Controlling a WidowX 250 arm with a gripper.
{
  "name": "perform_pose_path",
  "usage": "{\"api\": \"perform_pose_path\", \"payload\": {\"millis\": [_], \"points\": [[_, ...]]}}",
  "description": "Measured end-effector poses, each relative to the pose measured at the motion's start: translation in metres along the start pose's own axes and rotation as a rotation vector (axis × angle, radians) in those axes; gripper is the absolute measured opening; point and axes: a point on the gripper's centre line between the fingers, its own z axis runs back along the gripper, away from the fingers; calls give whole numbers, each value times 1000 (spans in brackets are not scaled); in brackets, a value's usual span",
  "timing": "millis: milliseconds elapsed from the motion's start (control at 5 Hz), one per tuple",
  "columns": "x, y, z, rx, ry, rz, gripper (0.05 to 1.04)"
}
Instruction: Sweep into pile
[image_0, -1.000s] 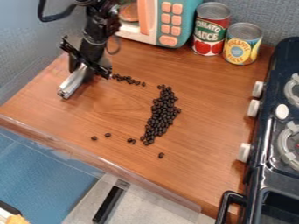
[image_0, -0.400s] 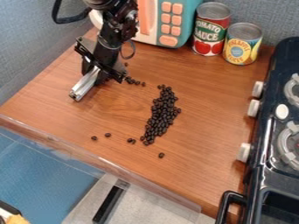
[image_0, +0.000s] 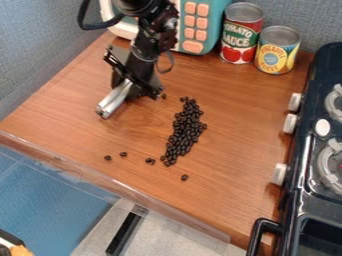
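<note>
My gripper (image_0: 137, 85) hangs low over the upper left of the wooden counter, with a silvery metal piece (image_0: 115, 99) at its lower end slanting down to the left. Dark beans (image_0: 184, 132) form a long narrow pile right of the gripper, near the middle of the counter. A single bean (image_0: 163, 96) lies close against the gripper's right side. Below and left of the pile are several stray beans (image_0: 123, 154), and one bean (image_0: 184, 177) lies just below it. The gripper hides the counter behind it.
A teal toy microwave (image_0: 212, 30) stands at the back, beside a red tomato can (image_0: 242, 35) and a yellow can (image_0: 277, 50). The dark toy stove (image_0: 304, 165) borders the right side. A clear raised edge (image_0: 120, 186) runs along the counter's front.
The gripper and its metal piece have moved right across the counter. Beans that lay in a row to its right are now mostly hidden by it. The main pile looks unchanged.
</note>
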Motion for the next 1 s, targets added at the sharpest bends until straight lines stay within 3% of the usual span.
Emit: {"api": "perform_pose_path", "payload": {"millis": [400, 1000], "points": [[2, -33, 16, -64, 2, -9, 381], [2, -61, 29, -116, 22, -36, 381]]}}
